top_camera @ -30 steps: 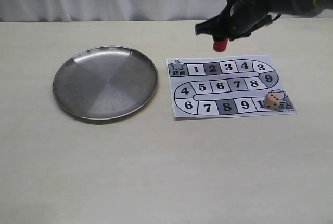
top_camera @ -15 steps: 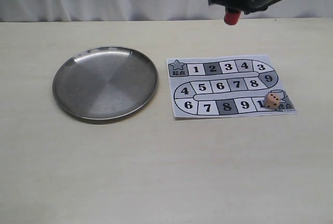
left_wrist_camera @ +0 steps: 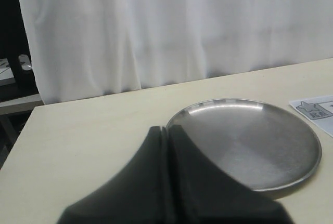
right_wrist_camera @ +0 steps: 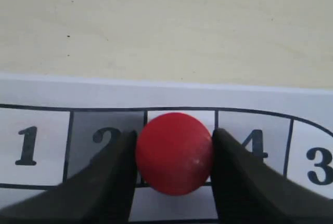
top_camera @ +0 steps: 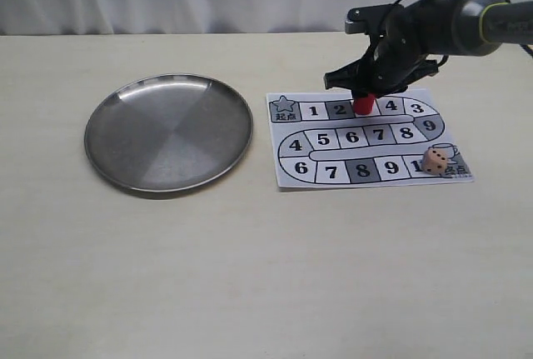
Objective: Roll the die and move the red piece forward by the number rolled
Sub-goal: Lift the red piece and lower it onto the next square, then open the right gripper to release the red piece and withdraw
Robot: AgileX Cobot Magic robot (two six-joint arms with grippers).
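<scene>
The red piece (top_camera: 364,104) stands upright over square 3 in the top row of the paper game board (top_camera: 291,177). My right gripper (top_camera: 365,97) is shut on it from above. In the right wrist view the red piece (right_wrist_camera: 174,153) fills the gap between the two dark fingers (right_wrist_camera: 112,174), between squares 2 and 4. The die (top_camera: 434,161) rests on the board's lower right end, near the finish mark, with dark pips showing. My left gripper (left_wrist_camera: 167,129) is shut with nothing in it, beside the metal plate (left_wrist_camera: 281,180); that arm is outside the exterior view.
A round metal plate (top_camera: 112,159) lies left of the board. A white curtain runs behind the table's far edge. Bare tabletop (top_camera: 266,276) spreads toward the camera in front of the plate and board.
My right gripper, high above the table's far edge half a second ago, has come down with the red piece onto the board's square 3. The die and plate have not moved.
</scene>
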